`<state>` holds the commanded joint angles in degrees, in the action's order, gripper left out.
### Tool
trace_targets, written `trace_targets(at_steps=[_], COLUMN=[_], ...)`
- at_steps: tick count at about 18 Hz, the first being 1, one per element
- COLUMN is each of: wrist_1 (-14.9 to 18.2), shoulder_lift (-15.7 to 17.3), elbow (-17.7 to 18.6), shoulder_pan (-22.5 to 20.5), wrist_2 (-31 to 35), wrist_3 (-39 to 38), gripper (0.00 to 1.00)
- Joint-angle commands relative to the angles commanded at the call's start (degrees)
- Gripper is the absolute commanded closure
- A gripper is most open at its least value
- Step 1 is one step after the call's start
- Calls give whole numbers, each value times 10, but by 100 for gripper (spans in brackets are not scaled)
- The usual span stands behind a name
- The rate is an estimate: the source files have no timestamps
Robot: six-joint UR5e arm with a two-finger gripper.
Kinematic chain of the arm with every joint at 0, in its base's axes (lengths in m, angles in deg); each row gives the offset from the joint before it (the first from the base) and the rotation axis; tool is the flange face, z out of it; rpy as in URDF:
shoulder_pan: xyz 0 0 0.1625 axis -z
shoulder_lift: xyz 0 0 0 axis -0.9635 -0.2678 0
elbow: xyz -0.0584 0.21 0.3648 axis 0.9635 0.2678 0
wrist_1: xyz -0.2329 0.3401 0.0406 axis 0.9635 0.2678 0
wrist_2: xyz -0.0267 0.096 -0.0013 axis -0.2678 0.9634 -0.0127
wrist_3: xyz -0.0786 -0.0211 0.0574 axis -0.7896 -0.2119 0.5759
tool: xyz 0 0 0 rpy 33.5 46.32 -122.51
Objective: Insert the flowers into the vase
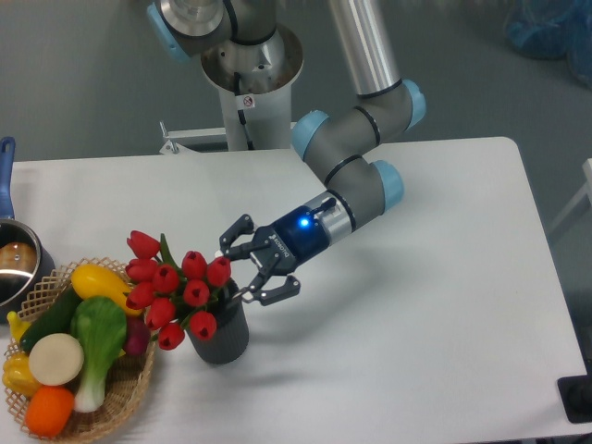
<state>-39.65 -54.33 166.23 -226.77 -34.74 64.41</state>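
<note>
The flowers (176, 289), a bunch of red tulip heads with green leaves, stand with their stems in the vase (222, 340) and lean to the left over its rim. The vase is a short dark grey cylinder on the white table, left of centre near the front. My gripper (233, 275) is open just right of the flower heads, right above the vase's mouth. Its fingers are spread on either side of where the stems enter the vase. The stems themselves are hidden by the heads and the gripper. I cannot tell whether the fingers touch them.
A wicker basket (139, 393) of colourful fruit and vegetables stands right next to the vase on its left. A metal pot (14, 264) with a blue handle (6, 176) is at the left edge. The robot's base (250, 83) is at the back.
</note>
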Motion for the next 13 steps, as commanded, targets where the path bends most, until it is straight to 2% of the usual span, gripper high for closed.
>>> trace_targets(at_steps=[5,8,11,13], wrist_1=[1,0,2,2], shoulder_lift=[34,60,69,85], elbow=[-3,-22,-54,-57], shoulder_pan=[-40,-69,-102,-141], wrist_2=[109,180,244,293], wrist_3=[-1,4,-7,-11], gripper=[0,0,0,0])
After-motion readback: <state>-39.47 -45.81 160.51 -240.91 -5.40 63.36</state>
